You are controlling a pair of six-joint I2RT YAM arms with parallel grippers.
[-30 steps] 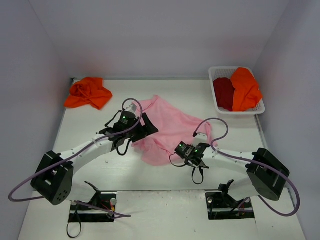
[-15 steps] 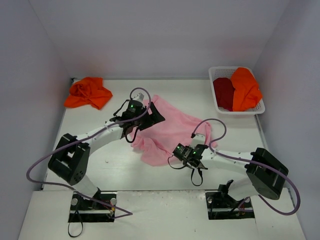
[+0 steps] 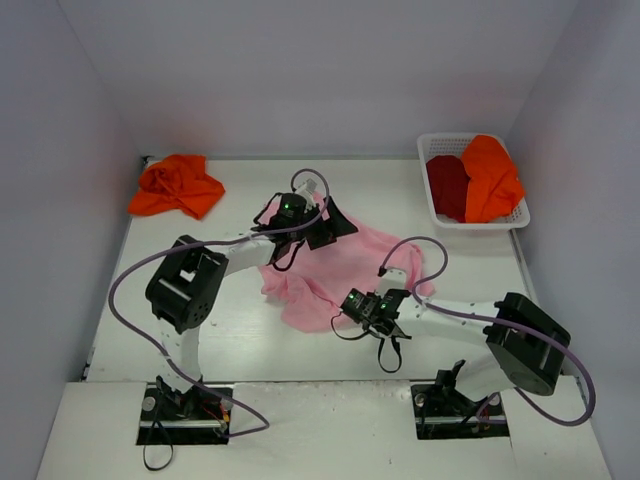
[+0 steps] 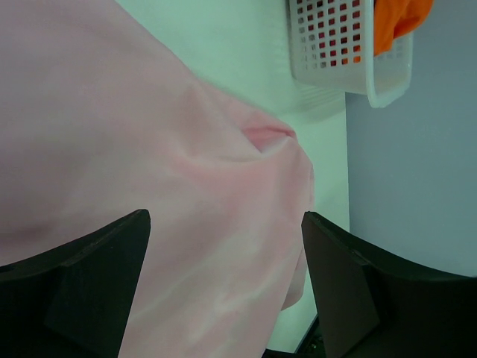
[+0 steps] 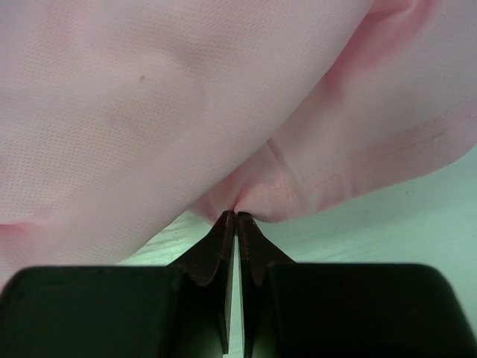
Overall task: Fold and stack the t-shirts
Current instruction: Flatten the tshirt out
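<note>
Pink shirt (image 3: 350,262) lies mid table (image 3: 200,335) between my grippers: right gripper (image 5: 235,218) clamped on its near hem, left gripper (image 4: 223,220) spread wide over its far edge, so I judge the left is nearer that far edge.

My white table (image 3: 200,340) bears a rumpled pink t-shirt (image 3: 350,260) at its middle, a crumpled orange t-shirt (image 3: 178,187) far left, and a white latticed basket (image 3: 436,145) far right.

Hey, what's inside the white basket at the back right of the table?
A dark red t-shirt and a bright orange t-shirt, which spills over the right rim, fill the basket. Anything beneath them is covered.
</note>
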